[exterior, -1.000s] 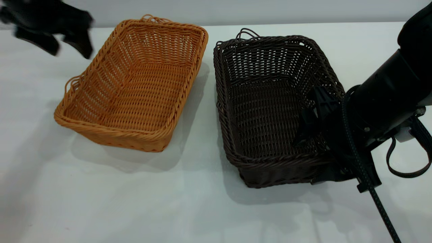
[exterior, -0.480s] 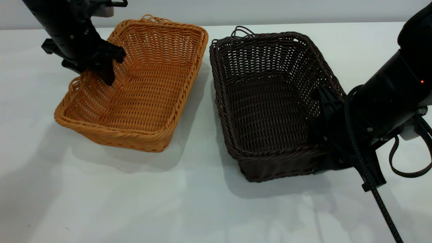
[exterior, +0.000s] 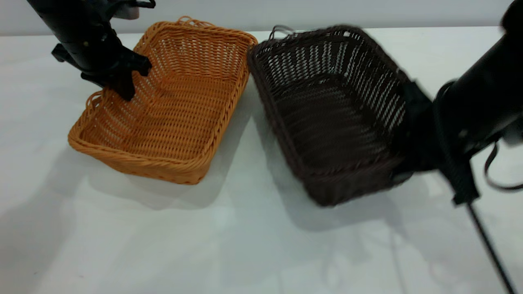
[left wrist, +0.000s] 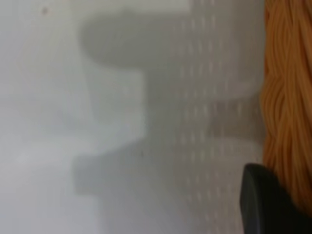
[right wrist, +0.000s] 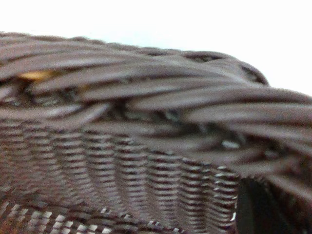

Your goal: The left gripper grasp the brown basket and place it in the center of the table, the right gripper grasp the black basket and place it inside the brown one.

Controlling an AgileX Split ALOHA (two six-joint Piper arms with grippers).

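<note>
The rectangular orange-tan woven wicker brown basket (exterior: 163, 102) sits at centre left of the exterior frame, flat on the large white smooth table (exterior: 229, 253). Its interior holds no loose item; the only thing inside is one black finger (exterior: 124, 87) of the left gripper (exterior: 118, 79). That gripper stands at the upper left of the frame, astride the basket's left long wall near its middle. Finger inside and body outside, it appears to clamp the braided rim, though the outer finger is not visible. In the left wrist view, the braided orange rim (left wrist: 287, 97) runs along the right edge of the picture, with a black finger tip (left wrist: 270, 200) beside it at lower right.

The rectangular very dark brown-black woven wicker black basket (exterior: 331, 114) occupies centre right, just beside the brown one, their far corners almost meeting. It is tilted, its right side raised, and it is motion-blurred. Nothing lies inside it. The right gripper (exterior: 412, 134) holds its right long wall at the near end, closed over the rim. The right wrist view shows the dark braided rim (right wrist: 161, 102) close up.

A black cable (exterior: 486, 241) and loop strap (exterior: 496, 173) hang from the right arm at the frame's right edge.
</note>
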